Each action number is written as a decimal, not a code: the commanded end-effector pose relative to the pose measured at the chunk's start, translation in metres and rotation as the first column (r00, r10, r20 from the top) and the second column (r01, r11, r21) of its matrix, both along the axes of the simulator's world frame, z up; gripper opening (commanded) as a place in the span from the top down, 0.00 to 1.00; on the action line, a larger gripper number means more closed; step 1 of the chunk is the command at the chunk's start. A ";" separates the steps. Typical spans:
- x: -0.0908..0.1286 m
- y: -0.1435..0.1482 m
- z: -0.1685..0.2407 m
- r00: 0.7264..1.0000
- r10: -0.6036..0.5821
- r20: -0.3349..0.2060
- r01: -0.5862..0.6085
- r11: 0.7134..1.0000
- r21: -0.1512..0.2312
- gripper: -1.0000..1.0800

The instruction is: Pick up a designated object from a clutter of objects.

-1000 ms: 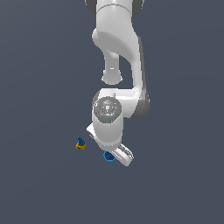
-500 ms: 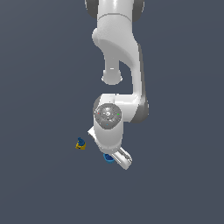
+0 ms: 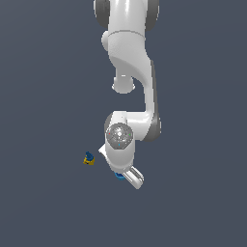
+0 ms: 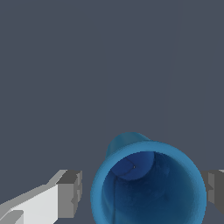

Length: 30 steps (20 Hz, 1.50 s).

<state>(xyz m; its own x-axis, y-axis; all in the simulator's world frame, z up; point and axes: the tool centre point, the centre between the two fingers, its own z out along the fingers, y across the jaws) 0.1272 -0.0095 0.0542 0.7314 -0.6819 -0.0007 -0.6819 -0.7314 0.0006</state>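
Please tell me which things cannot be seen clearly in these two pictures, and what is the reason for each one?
- Blue cup: exterior view, mostly hidden behind the tool; only a sliver shows.
- Cup's lower rim: wrist view, cut off by the picture's edge.
- Contact of the tool's fingers with the cup: not clear.
- Blue-and-yellow piece: exterior view, too small to identify.
- Orange-yellow ball: in neither view.

One arm (image 3: pixel 129 72) reaches down, carrying one gripper (image 3: pixel 129 177) with two fingers (image 4: pixel 57 199); one blue cup (image 4: pixel 148 186) sits between them; one small blue-and-yellow piece (image 3: pixel 89 158) lies near the arm, on the exterior view's left
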 end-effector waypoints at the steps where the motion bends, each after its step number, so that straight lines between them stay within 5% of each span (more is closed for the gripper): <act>1: 0.000 0.000 -0.010 1.000 -0.001 0.001 0.001 1.000 0.000 0.04; 6: 0.001 0.000 -0.014 1.000 -0.001 0.001 0.001 1.000 0.000 0.04; 7: 0.001 0.000 -0.014 1.000 -0.001 0.001 0.001 1.000 0.000 1.00; 30: -0.016 0.015 0.019 1.000 -0.001 0.001 0.001 1.000 0.000 1.00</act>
<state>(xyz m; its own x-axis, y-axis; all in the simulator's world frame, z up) 0.1140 0.0024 0.0654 0.7306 -0.6828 -0.0015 -0.6828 -0.7306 0.0017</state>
